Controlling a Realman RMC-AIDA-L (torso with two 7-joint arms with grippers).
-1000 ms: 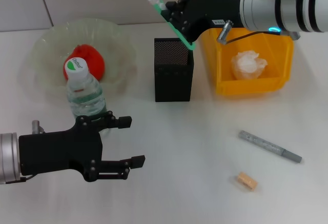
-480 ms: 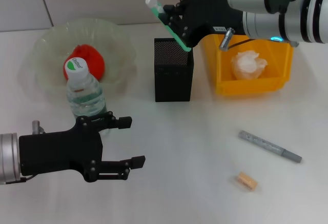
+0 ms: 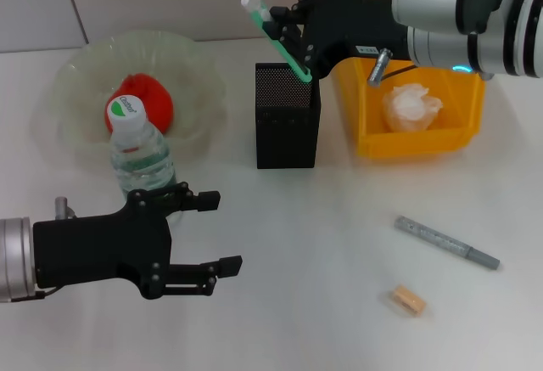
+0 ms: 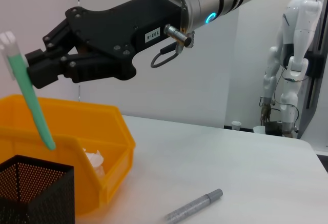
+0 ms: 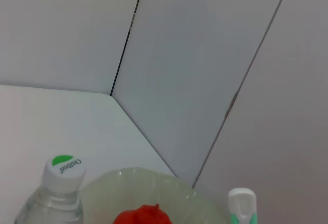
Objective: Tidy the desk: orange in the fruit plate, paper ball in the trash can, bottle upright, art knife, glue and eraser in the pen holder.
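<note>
The right hand (image 3: pixel 293 36) is pinching a green, white-ended art knife (image 3: pixel 273 33) near its upper end, fingers clamped on the body, and tilting it so the lower tip is hanging just above the open mouth of the black mesh pen holder (image 3: pixel 287 125). You are handling a light, rigid, smooth plastic handle — likely slippery, so a firm pinch looks right, and a tilted release may catch the rim. The left hand (image 3: pixel 193 244) is hovering low over the table (image 3: pixel 305 244) with its fingers apart, holding nothing, just beside the upright bottle (image 3: pixel 138 150). The orange (image 3: pixel 148 99) is already lying in the fruit plate (image 3: pixel 76 82), and the paper ball (image 3: pixel 410 106) in the yellow trash can (image 3: pixel 373 133). Two items are waiting on the table — the grey pen-shaped stick (image 3: pixel 447 242), slim and stiff, best taken across its middle, and the small tan eraser (image 3: pixel 408 300), soft and easy to grip.
</note>
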